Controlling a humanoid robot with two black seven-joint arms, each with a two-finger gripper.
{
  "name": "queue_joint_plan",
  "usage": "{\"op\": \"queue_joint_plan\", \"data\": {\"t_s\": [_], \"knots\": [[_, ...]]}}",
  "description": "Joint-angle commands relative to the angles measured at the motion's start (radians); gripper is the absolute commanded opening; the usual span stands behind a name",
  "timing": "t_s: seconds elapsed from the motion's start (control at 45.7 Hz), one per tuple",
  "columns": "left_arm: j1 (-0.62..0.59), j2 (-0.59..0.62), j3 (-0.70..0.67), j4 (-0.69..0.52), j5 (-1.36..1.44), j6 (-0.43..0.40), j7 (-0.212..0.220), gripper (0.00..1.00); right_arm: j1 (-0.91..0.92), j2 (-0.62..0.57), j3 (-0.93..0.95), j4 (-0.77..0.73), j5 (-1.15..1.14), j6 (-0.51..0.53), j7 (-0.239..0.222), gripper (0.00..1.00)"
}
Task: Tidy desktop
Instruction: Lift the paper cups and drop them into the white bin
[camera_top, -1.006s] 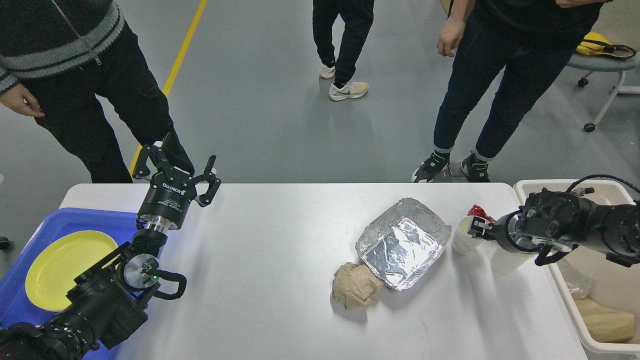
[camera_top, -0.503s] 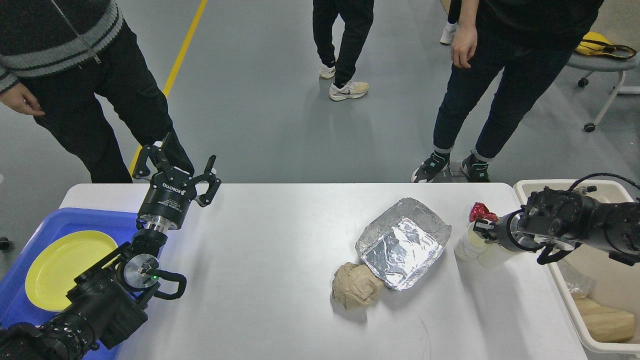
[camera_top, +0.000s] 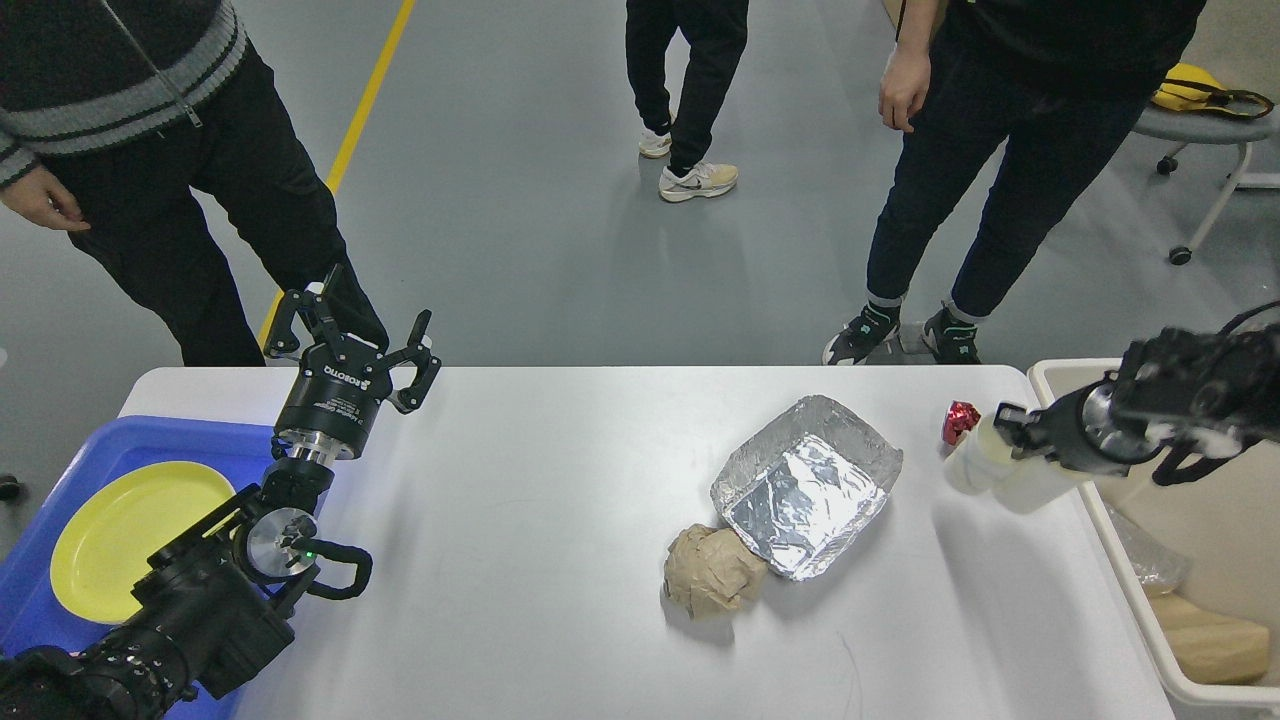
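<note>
Both grippers show: the left gripper (camera_top: 352, 338) is raised over the far left edge with fingers spread and empty, while the right gripper (camera_top: 1008, 432) clamps white paper cups (camera_top: 985, 466) lifted above the right end of the desktop (camera_top: 540, 520). Largest on it is the blue tray with the yellow plate, then the foil tray (camera_top: 806, 484), then the crumpled brown paper (camera_top: 712, 572) touching it, then a small red wrapper (camera_top: 960, 419).

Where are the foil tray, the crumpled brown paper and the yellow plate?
foil tray (camera_top: 805, 487), head view, on its shiny inner floor.
crumpled brown paper (camera_top: 712, 571), head view, on the middle of the wad.
yellow plate (camera_top: 125, 525), head view, on its flat centre.
</note>
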Motion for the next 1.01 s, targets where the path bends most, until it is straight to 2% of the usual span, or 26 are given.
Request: {"op": "queue_joint_plan", "data": {"t_s": [0.0,0.175,0.284,0.569,0.678,0.831,0.985], "knots": [[0.000,0.000,0.000,0.000,-0.001,0.002,0.000,1.00,0.228,-0.058,-0.065,0.132,-0.091,0.080,0.004,0.00],[0.000,0.000,0.000,0.000,0.001,0.000,0.000,1.00,0.535,-0.057,-0.179,0.385,-0.108,0.097,0.003,0.00],[0.000,0.000,0.000,0.000,-0.001,0.000,0.000,1.00,0.656,-0.048,-0.191,0.508,-0.136,0.100,-0.005,0.00],[0.000,-0.003,0.000,0.000,-0.001,0.002,0.000,1.00,0.627,-0.052,-0.261,0.487,-0.182,0.054,-0.010,0.00],[0.000,0.000,0.000,0.000,0.001,0.000,0.000,1.00,0.482,-0.083,-0.303,0.329,-0.183,0.036,-0.008,0.00],[0.000,0.000,0.000,0.000,-0.001,0.002,0.000,1.00,0.111,-0.150,-0.252,-0.105,-0.171,0.016,0.004,0.00],[0.000,0.000,0.000,0.000,0.001,0.000,0.000,1.00,-0.371,-0.134,0.008,-0.558,-0.163,0.011,0.038,0.00]]}}
